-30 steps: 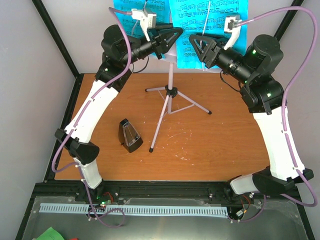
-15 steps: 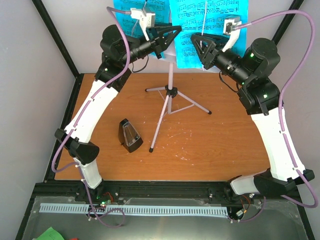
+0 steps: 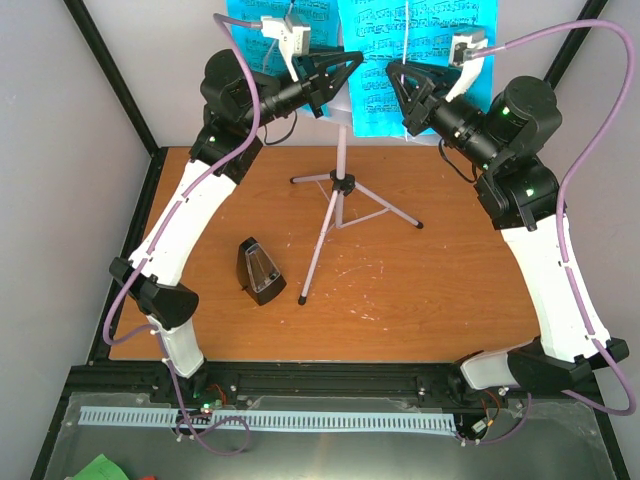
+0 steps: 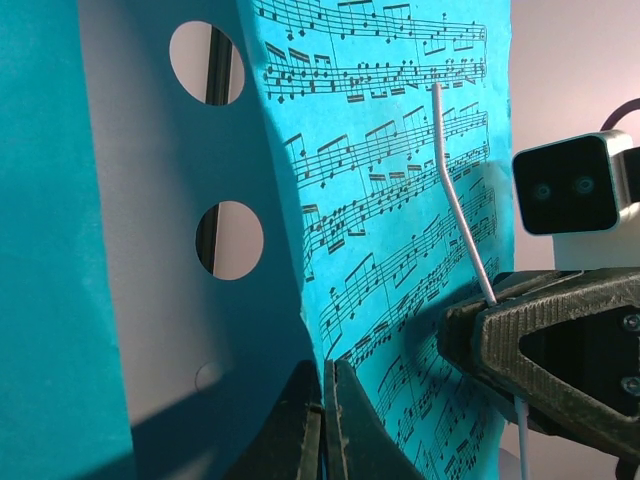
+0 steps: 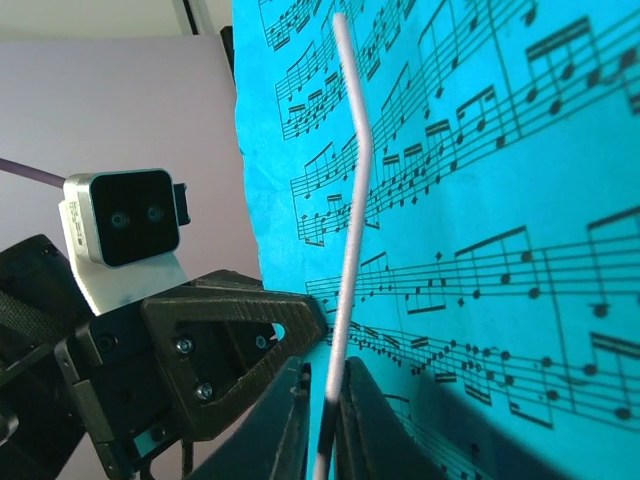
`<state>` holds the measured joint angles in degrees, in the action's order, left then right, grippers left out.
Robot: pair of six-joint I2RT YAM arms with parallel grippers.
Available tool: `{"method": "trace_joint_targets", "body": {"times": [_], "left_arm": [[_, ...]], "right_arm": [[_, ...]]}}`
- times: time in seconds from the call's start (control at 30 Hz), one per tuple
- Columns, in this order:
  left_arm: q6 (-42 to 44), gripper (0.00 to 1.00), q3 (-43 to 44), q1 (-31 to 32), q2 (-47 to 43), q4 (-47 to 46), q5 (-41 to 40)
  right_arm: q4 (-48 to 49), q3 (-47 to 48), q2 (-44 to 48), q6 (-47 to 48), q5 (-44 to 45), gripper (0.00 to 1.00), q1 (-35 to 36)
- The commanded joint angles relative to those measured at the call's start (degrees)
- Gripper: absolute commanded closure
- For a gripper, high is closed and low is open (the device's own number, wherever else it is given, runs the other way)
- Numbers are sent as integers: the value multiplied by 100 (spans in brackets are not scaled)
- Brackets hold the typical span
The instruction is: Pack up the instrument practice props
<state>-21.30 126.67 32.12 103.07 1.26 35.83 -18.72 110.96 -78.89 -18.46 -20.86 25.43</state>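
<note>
From above, the music stand (image 3: 341, 150) stands mid-table (image 3: 450, 290) with sheet music (image 3: 440, 25) on its tray. The metronome (image 3: 260, 272) sits near one leg. In the left wrist view, the left gripper (image 4: 323, 390) is pinched shut on the sheet music's side edge; the paper looks thin and floppy and would probably tear if yanked. In the right wrist view, the right gripper (image 5: 322, 380) is closed narrow around the wire (image 5: 350, 200) pinning the pages. The wire looks springy and is best gripped low.
</note>
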Motion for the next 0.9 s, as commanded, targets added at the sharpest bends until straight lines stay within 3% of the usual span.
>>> {"method": "trace_joint_targets", "body": {"times": [0.0, 0.47, 0.73, 0.87], "left_arm": [[-68, 100, 178, -31, -155, -42, 82], [-72, 100, 96, -30, -788, 72, -305], [412, 100, -690, -35, -2001, 734, -1405], [470, 100, -1653, -31, -2879, 962, -2178]], "right_arm": [[297, 37, 36, 181, 47, 97, 50], [420, -108, 65, 289, 81, 97, 50], [450, -138, 99, 268, 116, 97, 50], [490, -205, 109, 273, 169, 97, 50]]}}
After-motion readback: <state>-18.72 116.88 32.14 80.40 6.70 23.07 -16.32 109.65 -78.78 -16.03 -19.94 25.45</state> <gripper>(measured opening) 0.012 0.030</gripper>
